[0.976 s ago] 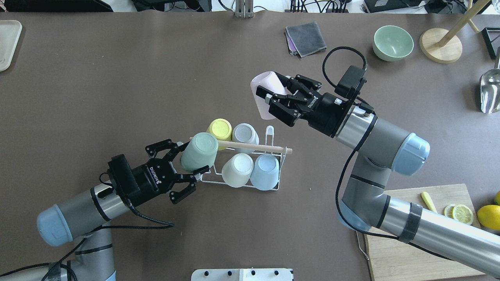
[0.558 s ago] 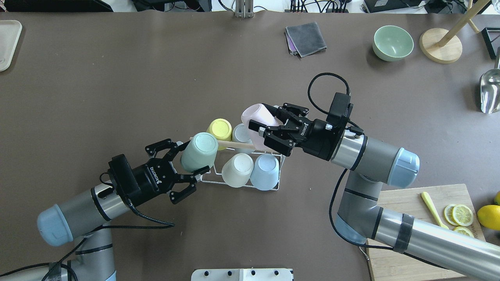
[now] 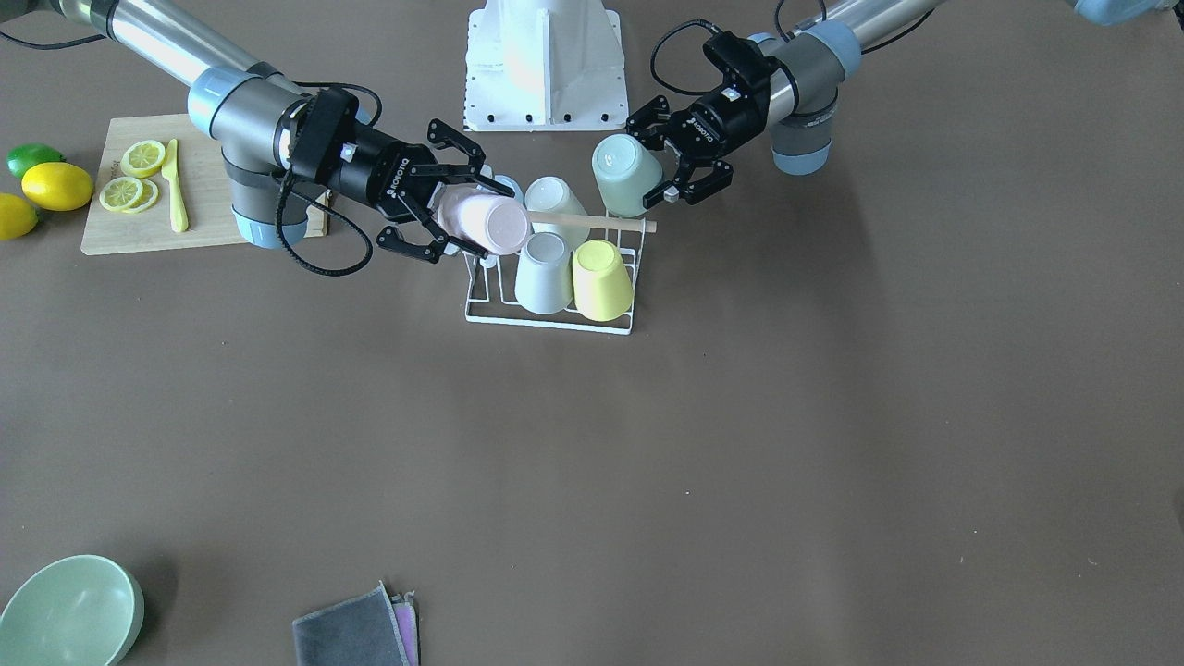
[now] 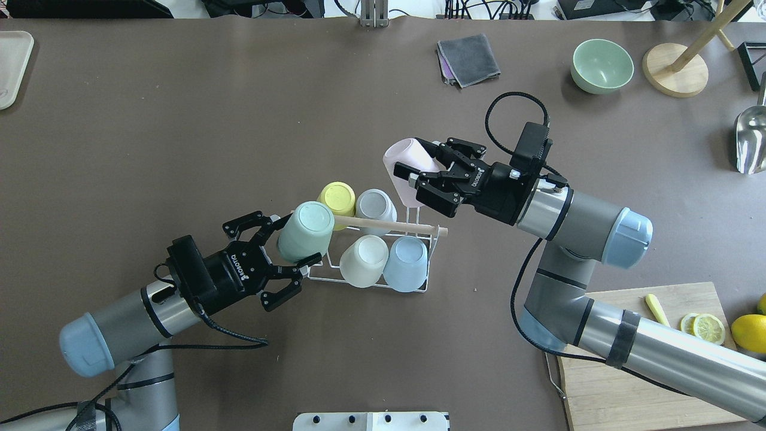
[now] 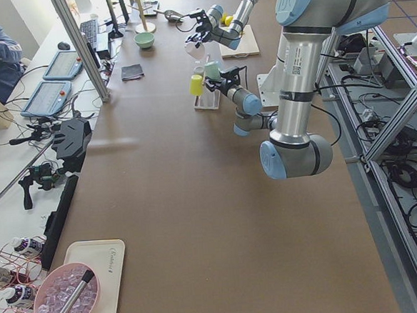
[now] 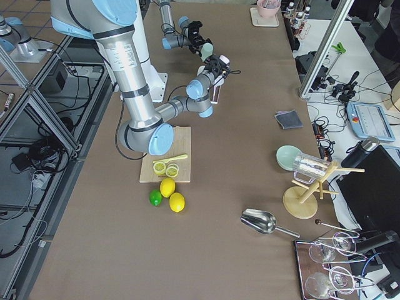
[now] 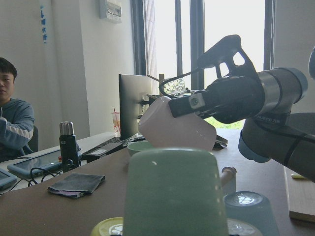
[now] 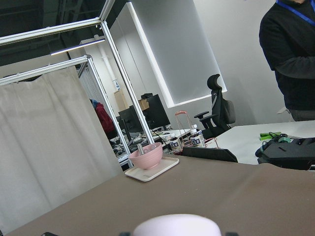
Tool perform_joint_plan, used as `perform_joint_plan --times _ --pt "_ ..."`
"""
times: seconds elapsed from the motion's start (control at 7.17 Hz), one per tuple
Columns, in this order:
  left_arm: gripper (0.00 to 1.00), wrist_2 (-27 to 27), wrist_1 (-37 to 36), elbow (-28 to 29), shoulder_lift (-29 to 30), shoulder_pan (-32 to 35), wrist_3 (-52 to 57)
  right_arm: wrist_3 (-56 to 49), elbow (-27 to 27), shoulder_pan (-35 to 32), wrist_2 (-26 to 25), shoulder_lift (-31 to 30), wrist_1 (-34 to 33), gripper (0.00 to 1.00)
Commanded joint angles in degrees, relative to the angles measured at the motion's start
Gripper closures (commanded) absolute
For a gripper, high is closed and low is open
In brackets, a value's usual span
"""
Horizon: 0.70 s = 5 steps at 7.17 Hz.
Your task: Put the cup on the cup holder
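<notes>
The white wire cup holder (image 4: 419, 286) with its wooden rod (image 4: 389, 225) stands mid-table and carries yellow, grey, white and light blue cups upside down. My left gripper (image 4: 295, 239) is shut on a green cup (image 4: 305, 232), held tilted over the rack's near left end. The green cup fills the lower middle of the left wrist view (image 7: 172, 191). My right gripper (image 4: 415, 161) is shut on a pink cup (image 4: 404, 158), held tilted just beyond the rack's far right corner, above a bare prong (image 4: 413, 203). In the front view the pink cup (image 3: 486, 222) hangs over the rod's end.
A grey cloth (image 4: 468, 58), a green bowl (image 4: 602, 66), a wooden stand (image 4: 676, 69) and a metal scoop (image 4: 751, 140) lie at the back right. A cutting board (image 4: 628, 383) with lemon slices sits at the front right. A tray (image 4: 12, 66) is far left.
My right gripper swung the pink cup down towards the rack's far right corner, then drew it back up and to the right. The left gripper and green cup barely moved.
</notes>
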State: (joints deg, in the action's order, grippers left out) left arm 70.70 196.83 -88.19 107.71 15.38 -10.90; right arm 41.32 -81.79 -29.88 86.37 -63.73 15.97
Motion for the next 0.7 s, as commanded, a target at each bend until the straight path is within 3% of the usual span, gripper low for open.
perform_joint_plan --times 0.0,0.14,0.56 --pt "0.15 -0.04 -0.04 0.3 0.48 0.0 0.0 -0.72 2.59 -1.23 -0.41 2.02 0.12 1.0" --pt "0.03 0.05 0.05 0.39 0.48 -0.08 0.0 -1.67 5.39 -1.23 -0.33 3.25 0.81 1.0" --pt "0.03 0.05 0.22 0.31 0.39 0.09 -0.18 -2.48 7.08 -0.62 -0.15 3.52 2.04 1.0"
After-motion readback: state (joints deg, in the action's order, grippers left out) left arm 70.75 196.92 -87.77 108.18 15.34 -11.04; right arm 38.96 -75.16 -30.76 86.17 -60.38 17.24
